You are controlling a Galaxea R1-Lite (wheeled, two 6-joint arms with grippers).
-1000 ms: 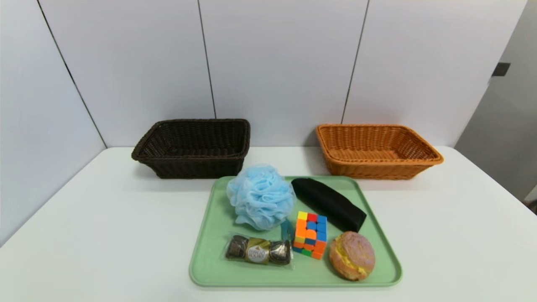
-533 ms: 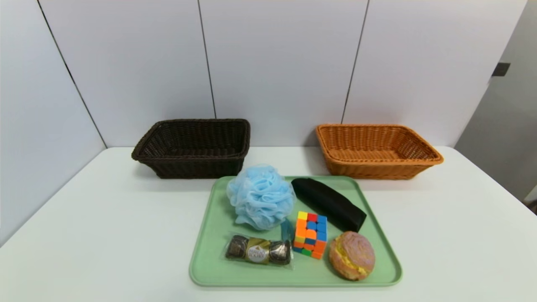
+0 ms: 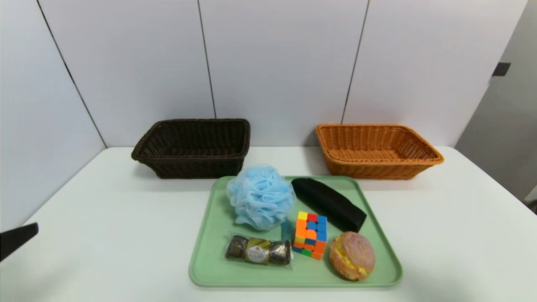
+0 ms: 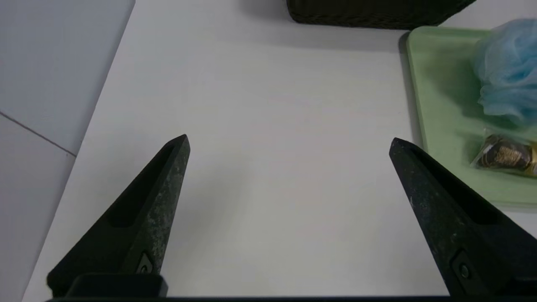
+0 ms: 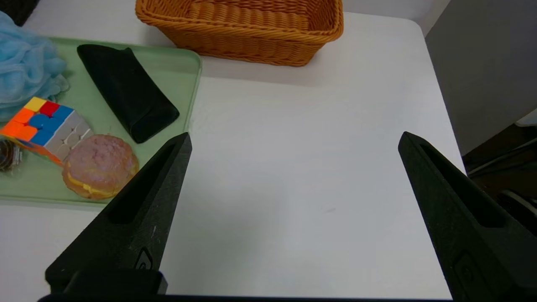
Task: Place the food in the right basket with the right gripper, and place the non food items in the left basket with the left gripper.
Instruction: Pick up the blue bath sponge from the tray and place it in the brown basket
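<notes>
Clearly nothing is sorted yet: bun (image 3: 351,256), chocolates (image 3: 258,251), pouf (image 3: 260,196), cube (image 3: 310,235) and pouch (image 3: 328,203) all lie on the green tray (image 3: 209,268). Both pincers, left (image 4: 288,140) and right (image 5: 293,138), hang spread and empty over bare bench (image 3: 105,235). Best swing the right one over the bun, straddle it, and squeeze gently before carrying it to the orange basket (image 3: 377,150).

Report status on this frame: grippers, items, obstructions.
Left gripper open, empty, over bare table left of tray. Right gripper open, empty, right of tray. All five items on tray; both baskets empty. Nothing in the way.
</notes>
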